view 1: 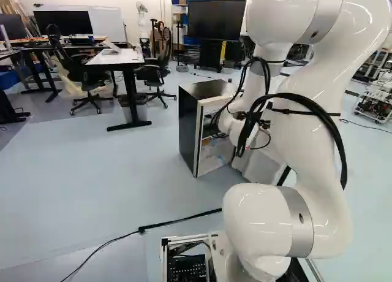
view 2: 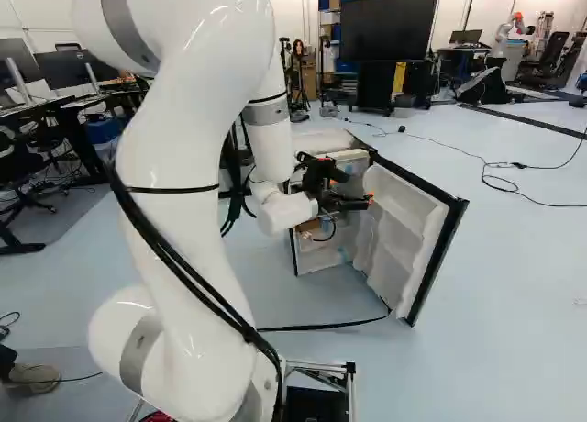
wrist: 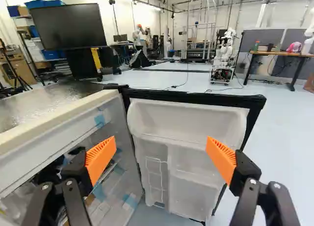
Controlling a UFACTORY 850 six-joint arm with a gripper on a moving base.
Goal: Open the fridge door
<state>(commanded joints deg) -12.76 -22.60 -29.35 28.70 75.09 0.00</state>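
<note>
Black gripper [wrist: 161, 155] is holding its fingers wide apart.
It is gripping nothing, maybe reaching inside the open fridge door [wrist: 191, 120] for pushing it wider.

There is one white arm [view 1: 318, 129] with one black gripper [view 2: 369, 200], which has two fingers [wrist: 244, 177] and two orange pads [wrist: 101, 159]. There is one fridge [view 1: 188, 135] with one fridge door [view 2: 399, 229]. One large flat screen [view 2: 390, 25] stands in the room. Near one white-topped desk [view 1: 116, 57] in the left base view are two black office chairs [view 1: 89, 80]. The right base view shows another robot [view 2: 507, 38], one in number. On one wooden-topped desk [wrist: 282, 53] in the wrist view are one green bottle [wrist: 256, 45] and one pink item [wrist: 294, 47].
</note>
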